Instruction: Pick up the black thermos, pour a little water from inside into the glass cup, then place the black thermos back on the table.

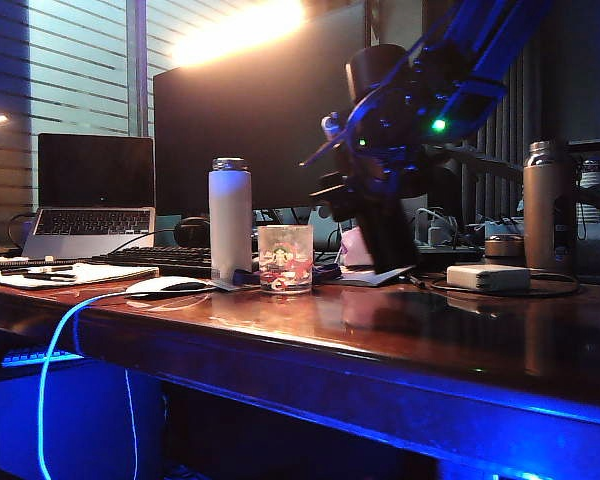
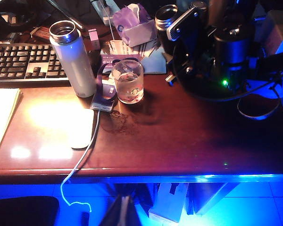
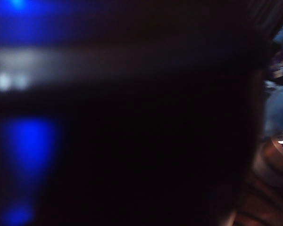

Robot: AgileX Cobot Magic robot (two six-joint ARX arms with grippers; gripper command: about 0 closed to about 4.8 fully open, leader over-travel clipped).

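Note:
The black thermos [image 1: 390,235] leans a little, its base just above the table [image 1: 400,330], right of the glass cup [image 1: 284,258]. My right gripper [image 1: 365,175] is shut around its middle. In the left wrist view the thermos's shiny open rim [image 2: 166,15] shows beside the right gripper [image 2: 179,35], behind the glass cup [image 2: 128,81], which holds water. The right wrist view is filled by the dark thermos body [image 3: 132,141], and its fingers are hidden. My left gripper [image 2: 125,212] hangs shut and empty in front of the table's front edge [image 2: 179,176].
A white bottle [image 1: 230,215] stands just left of the cup, with a white mouse [image 1: 165,286] and its cable nearby. A bronze flask [image 1: 548,205] and a white power brick [image 1: 488,277] sit at the right. Keyboard [image 2: 23,61], laptop [image 1: 90,200] and tissue pack [image 2: 134,26] line the back.

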